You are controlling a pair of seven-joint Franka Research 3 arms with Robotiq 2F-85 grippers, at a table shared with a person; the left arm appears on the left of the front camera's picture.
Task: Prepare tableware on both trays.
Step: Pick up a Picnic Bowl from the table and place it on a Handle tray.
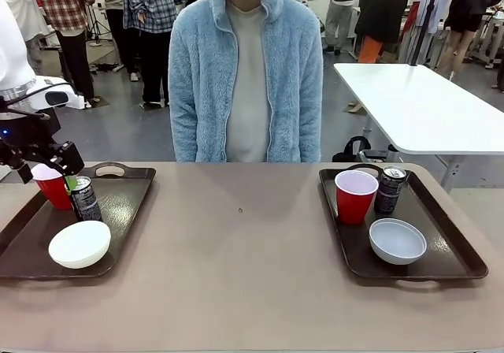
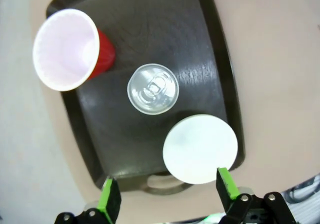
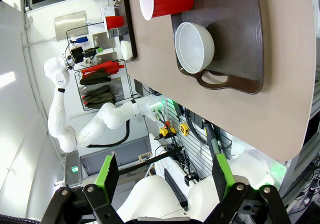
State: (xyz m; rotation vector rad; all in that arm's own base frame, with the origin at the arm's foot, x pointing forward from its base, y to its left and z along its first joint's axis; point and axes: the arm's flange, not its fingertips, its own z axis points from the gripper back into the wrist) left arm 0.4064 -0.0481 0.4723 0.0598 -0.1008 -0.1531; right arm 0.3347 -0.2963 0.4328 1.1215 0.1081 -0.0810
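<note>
On the left tray (image 1: 122, 203) stand a red cup (image 1: 55, 189), a black can (image 1: 85, 200) and a white bowl (image 1: 79, 244). My left gripper (image 1: 49, 168) hangs open just above the cup and can, holding nothing. From above, the left wrist view shows the cup (image 2: 67, 49), the can's silver top (image 2: 152, 89) and the bowl (image 2: 200, 149) on that tray (image 2: 150, 29), beyond my open left gripper (image 2: 167, 194). The right tray (image 1: 453, 247) carries a red cup (image 1: 354, 195), a can (image 1: 390, 190) and a bowl (image 1: 398, 240). My right gripper (image 3: 165, 171) is open and empty, well back from the right tray (image 3: 240, 14), its cup (image 3: 165, 0) and bowl (image 3: 194, 46).
A person in a light blue fleece (image 1: 246, 77) stands at the far side of the brown table (image 1: 244, 266), hands out of sight. A white table (image 1: 425, 109) stands behind on the right. Other people stand farther back.
</note>
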